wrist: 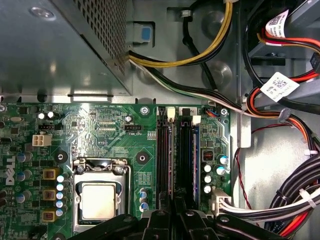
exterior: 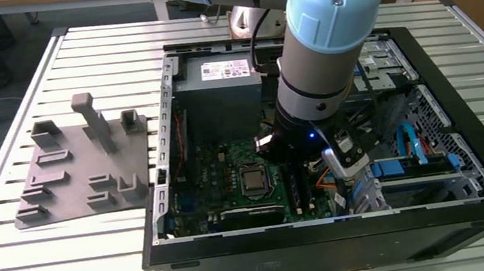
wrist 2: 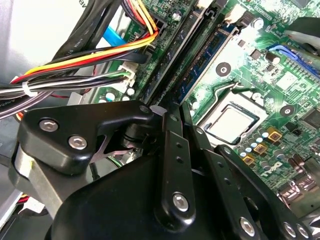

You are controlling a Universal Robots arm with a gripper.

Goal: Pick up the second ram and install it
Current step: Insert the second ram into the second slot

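Pressing the second ram [wrist: 195, 160] misaligned risks bending its slot [wrist: 185, 160]; your tool [wrist: 172, 212] looks closed, its hold unclear.

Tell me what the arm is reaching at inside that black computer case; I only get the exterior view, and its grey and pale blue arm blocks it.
Observer: In the first wrist view, the black gripper sits over two long black memory slots on the green motherboard.
Operator: Anything in those slots?
Observer: In the second wrist view, a long narrow dark memory board stands on edge in one.
Operator: What's beside them?
Observer: A bundle of yellow, black and white wires runs past their ends.
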